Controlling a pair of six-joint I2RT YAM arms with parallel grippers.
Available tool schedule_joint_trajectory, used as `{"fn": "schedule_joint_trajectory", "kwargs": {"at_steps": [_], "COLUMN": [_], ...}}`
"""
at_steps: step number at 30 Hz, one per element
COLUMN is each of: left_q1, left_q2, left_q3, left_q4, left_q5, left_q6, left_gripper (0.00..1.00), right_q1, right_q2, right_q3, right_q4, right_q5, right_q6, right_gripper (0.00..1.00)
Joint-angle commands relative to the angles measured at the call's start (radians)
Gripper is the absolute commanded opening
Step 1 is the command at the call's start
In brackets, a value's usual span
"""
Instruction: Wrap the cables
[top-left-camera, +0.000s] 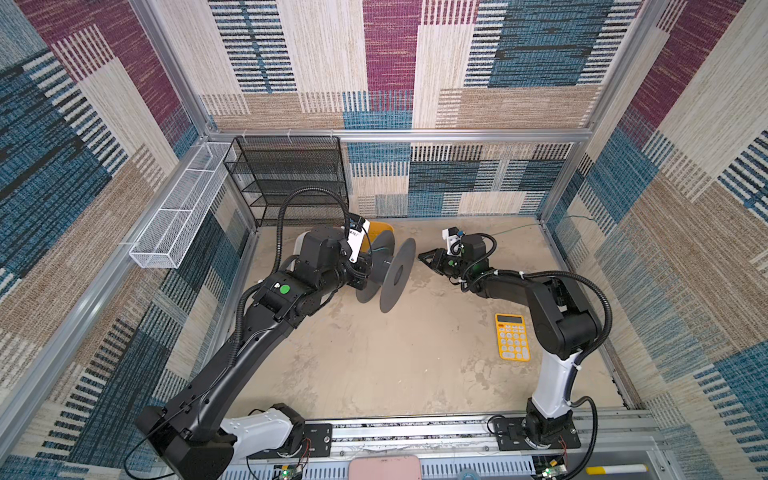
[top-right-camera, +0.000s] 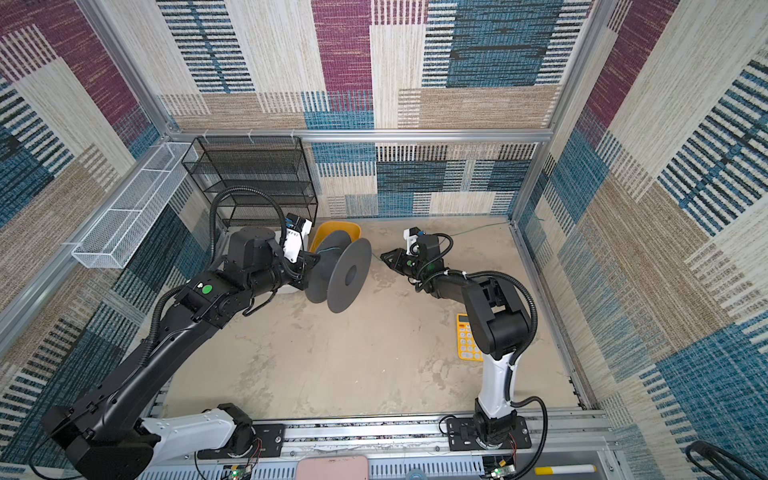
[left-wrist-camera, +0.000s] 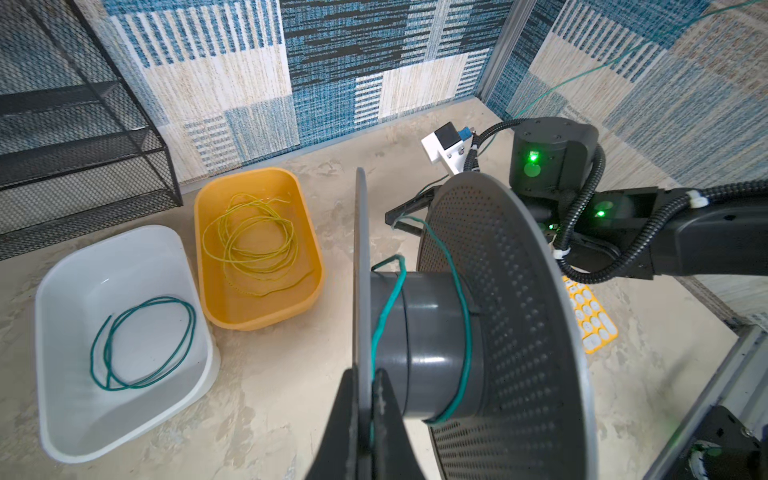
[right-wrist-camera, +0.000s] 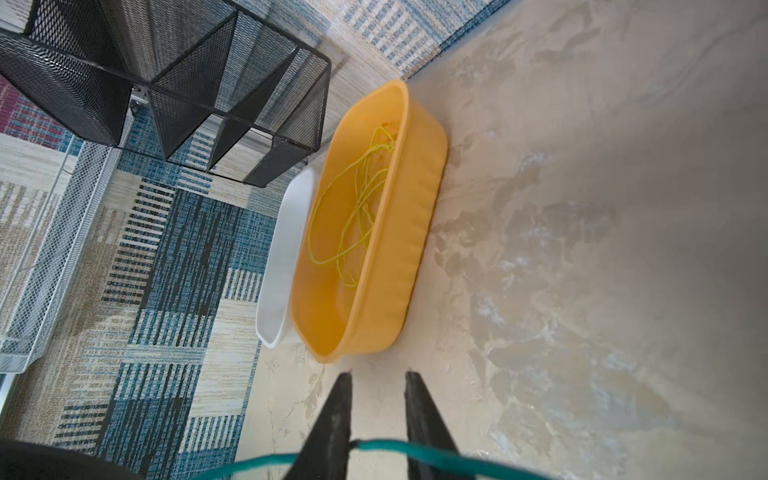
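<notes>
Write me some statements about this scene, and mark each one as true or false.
1. The left tool grips the spool by one flange. True.
2. The yellow cable is wound on the spool. False: it lies loose in the orange bin.
3. A teal cable runs around the spool's hub. True.
4. The right tool is shut tight. False: its jaws stand apart, the teal cable crossing between them.
</notes>
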Motion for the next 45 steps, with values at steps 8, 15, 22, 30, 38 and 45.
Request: {"fn": "schedule_joint_trajectory", "kwargs": {"at_steps": [8,15,22,30,38,45], "left_q1": [-0.005,-0.005,-0.004,-0.003,-0.004,-0.005], "left_q2": [-0.010,-0.035,-0.058,-0.113,-0.168,-0.190], "left_q3": [-0.070,-0.086,-0.076,-0.084,-0.087,-0.103], "left_q4": [0.011,-0.052,-0.079,-0.121,-0.143,-0.132], "left_q5": [-0.055,-0.170,-0.177,-0.168,-0.172,-0.194], "left_q6": [-0.026,-0.002,0.022,0.020,0.007,-0.013], "left_gripper": [0.00,0.00,0.00,0.00,0.00,0.00], "right_q1": [-0.055,-0.081,-0.134,-0.246,-0.290,-0.287], "right_q2": [0.002,-0.023,-0.111,-0.184,-0.289,-0.475], "right_q3": [0.132,0.169,0.120,0.033,-0.045,-0.274], "right_q4": [-0.053,-0.109,-0.142,-0.138,-0.120,-0.090], "right_q5": [-0.056,-0.075,-0.079,-0.096,-0.145,-0.134], "right_q6": [0.004,0.025,0.033,0.062,0.103,0.191], "right_gripper": [0.49,0.57,0.71,0.92,0.93,0.93]}}
